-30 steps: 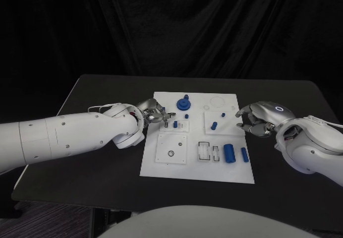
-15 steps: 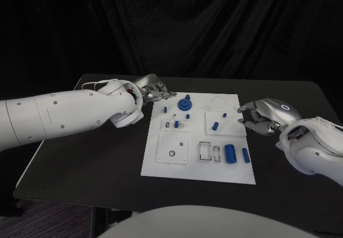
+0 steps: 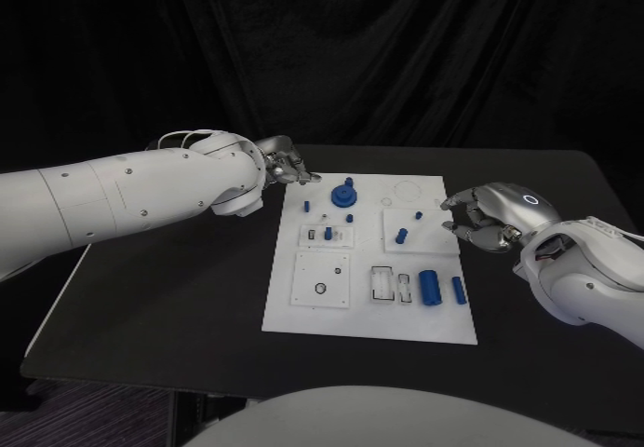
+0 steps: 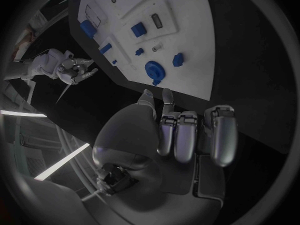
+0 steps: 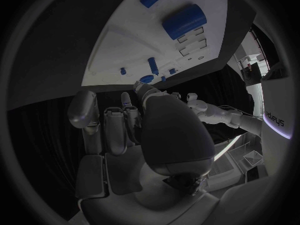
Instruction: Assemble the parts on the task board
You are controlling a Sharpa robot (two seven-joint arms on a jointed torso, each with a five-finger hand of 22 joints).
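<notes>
The white rectangular task board lies flat in the middle of the black bench, its long axis running away from the robot. Small blue plastic parts sit on it: a round gear-like disc with an upright peg near the far edge, and a stubby cylinder and a slimmer bar lying lengthwise near the right corner. These look light, rigid and smooth, so likely slippery; each is best pinched across its short width. The left hand hovers off the board's far left corner, fingers curled in; whether it holds anything, I cannot tell. The right hand hangs by the board's right edge, fingers loosely curled around nothing.
</notes>
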